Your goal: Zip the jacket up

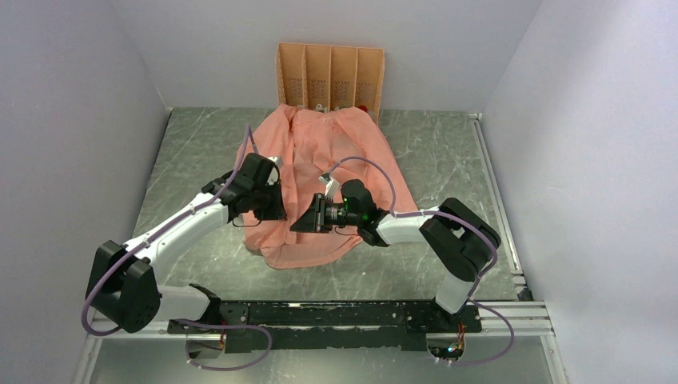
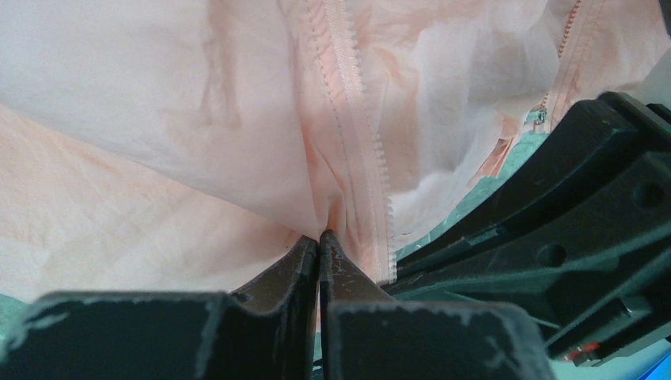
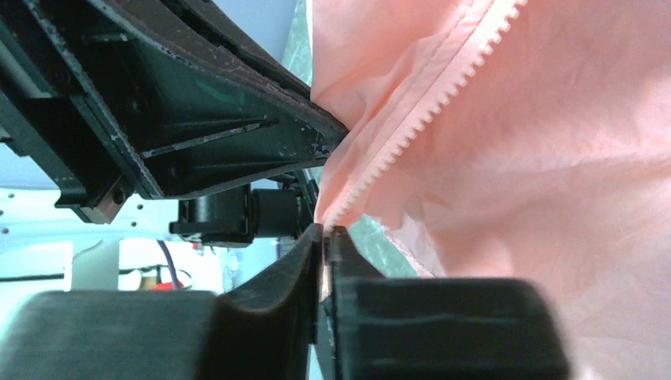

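Jacket (image 1: 340,148) front half behind left tool (image 2: 319,237), right tool (image 3: 324,231); zipper tape (image 2: 348,95) in right one only

1. Left arm (image 1: 188,220): white links, black joint housings; bulky black shoulder at 8 o'clock.
2. Right arm (image 1: 404,226): same colours; shoulder at 4 o'clock.
3. Cables (image 1: 86,304): lilac, one along each arm.
4. Base rail (image 1: 320,316): black bar at 6 o'clock.
5. Left gripper (image 2: 320,236): matte black tapered fingers, edges scuffed pale.
6. Right gripper (image 3: 324,231): likewise black, faintly scratched.

Overhead camera looks down from behind — wrist cameras close, sharing the jacket (image 1: 340,148).
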`<action>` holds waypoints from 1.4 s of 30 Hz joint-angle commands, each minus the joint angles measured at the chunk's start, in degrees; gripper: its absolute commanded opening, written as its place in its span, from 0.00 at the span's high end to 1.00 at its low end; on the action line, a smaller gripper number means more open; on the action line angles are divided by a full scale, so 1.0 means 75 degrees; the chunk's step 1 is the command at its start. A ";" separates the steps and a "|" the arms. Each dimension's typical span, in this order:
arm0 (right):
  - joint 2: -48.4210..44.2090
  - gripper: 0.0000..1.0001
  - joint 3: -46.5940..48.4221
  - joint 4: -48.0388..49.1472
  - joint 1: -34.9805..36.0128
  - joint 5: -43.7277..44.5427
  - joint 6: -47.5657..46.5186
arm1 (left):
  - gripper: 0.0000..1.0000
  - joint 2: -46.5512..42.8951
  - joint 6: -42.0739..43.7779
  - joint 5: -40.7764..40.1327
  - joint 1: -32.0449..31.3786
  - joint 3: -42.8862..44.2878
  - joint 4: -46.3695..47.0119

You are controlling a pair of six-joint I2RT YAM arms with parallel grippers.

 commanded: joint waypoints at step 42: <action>-0.1111 1.00 0.0015 0.2203 -0.0446 -0.1614 0.1177 | 0.49 -0.4743 -0.1439 0.1755 0.0068 -0.2366 0.1847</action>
